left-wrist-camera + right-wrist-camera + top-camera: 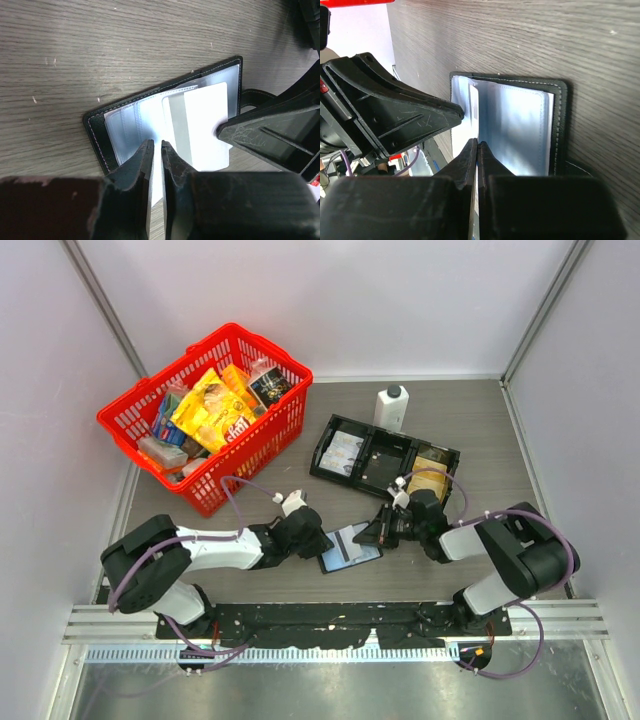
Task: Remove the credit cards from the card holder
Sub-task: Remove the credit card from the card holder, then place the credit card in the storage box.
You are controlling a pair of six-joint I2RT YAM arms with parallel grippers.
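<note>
**Both claws closed at the open holder**

The card holder (350,548) lies open on the tabletop (480,440) between the arms. The left claw (156,150) is closed over its pale sleeves. The right claw (477,147) pinches a pale credit card (200,125) that sits partly inside its sleeve.

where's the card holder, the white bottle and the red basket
card holder (349,548), top external view, on its open light inner face
white bottle (390,410), top external view, on the middle of its body
red basket (255,445), top external view, on its near side wall
</note>
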